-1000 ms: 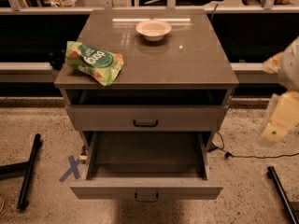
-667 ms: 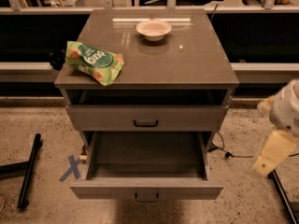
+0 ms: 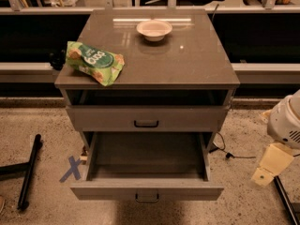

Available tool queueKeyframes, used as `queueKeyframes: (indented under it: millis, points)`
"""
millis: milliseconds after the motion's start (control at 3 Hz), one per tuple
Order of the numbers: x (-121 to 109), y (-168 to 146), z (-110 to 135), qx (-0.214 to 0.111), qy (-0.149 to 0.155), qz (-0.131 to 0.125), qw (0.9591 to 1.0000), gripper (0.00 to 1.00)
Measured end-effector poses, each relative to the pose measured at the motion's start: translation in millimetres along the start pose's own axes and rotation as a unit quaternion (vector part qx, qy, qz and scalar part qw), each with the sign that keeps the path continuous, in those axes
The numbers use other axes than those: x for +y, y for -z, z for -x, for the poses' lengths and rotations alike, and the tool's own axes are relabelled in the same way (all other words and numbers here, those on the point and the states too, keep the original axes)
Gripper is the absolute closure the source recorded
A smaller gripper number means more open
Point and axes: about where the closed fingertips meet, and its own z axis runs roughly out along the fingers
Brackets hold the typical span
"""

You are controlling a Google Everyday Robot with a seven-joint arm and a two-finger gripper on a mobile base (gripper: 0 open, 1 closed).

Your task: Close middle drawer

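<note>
The middle drawer of the grey-brown cabinet is pulled far out, and its deep empty box faces up. Its flat front with a small dark handle is nearest the camera. The uppermost drawer front sits above it, slightly out. The lowest drawer is hidden beneath the open one. My gripper, a beige piece under a white arm housing, hangs at the right edge. It is right of the open drawer's front corner and apart from it.
A green snack bag and a white bowl lie on the cabinet top. A blue tape X and a black bar are on the floor at left. A cable runs on the floor at right.
The arm at the right edge has moved down, and the gripper now hangs level with the cabinet top. The drawers, bag and bowl have not moved.
</note>
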Motion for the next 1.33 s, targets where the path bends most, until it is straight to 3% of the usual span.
queueKeyframes:
  millis: [333, 667, 1000, 1333]
  points:
    - [4.5, -23.2, 0.9, -0.024, -0.031, 0.009, 0.9992, 0.0]
    - [18.0, -67.4, 7.8, -0.063, -0.071, 0.043, 0.9945, 0.0]
    - [36.6, -124.2, 16.9, -0.104, -0.114, 0.102, 0.9827, 0.0]
    - [36.1, -130.2, 15.4, -0.101, -0.117, 0.105, 0.9823, 0.0]
